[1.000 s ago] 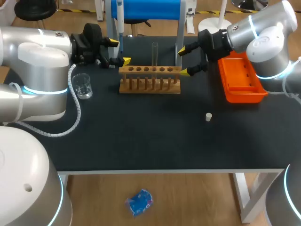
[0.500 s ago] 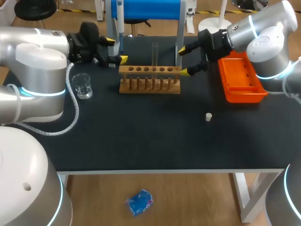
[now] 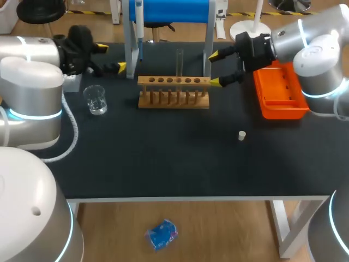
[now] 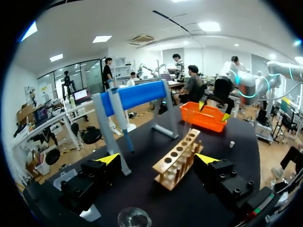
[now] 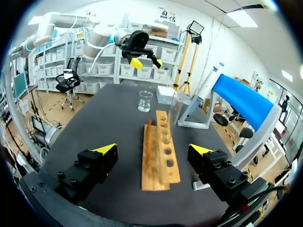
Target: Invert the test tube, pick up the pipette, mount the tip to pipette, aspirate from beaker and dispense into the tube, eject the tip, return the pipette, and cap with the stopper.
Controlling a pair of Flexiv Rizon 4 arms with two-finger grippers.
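Head view, black table point(image 3: 163, 158): a wooden rack point(image 3: 173, 93) stands toward the far middle, with one clear test tube point(image 3: 179, 61) upright in a middle hole. At the rack's 12 o'clock is a blue-barred stand point(image 3: 172, 10); the pipette point(image 3: 138, 22) hangs on it near its left post. The beaker point(image 3: 96, 100) is at the rack's 9 o'clock, near but apart. An orange tray point(image 3: 281, 87) is at 3 o'clock. The small white stopper point(image 3: 242, 135) lies alone at about 4 o'clock, well apart from the rack. At 10 o'clock the left gripper point(image 3: 112, 57) hovers just beside the stand's left post — jaws wide, nothing between them. At 2 o'clock, by the rack's right end, the right gripper point(image 3: 215, 69) likewise has its jaws wide and empty; whether its lower tip touches the rack cannot be told. Right wrist view: the rack runs lengthwise ahead between the spread fingers, tube at its far part — beaker beyond.
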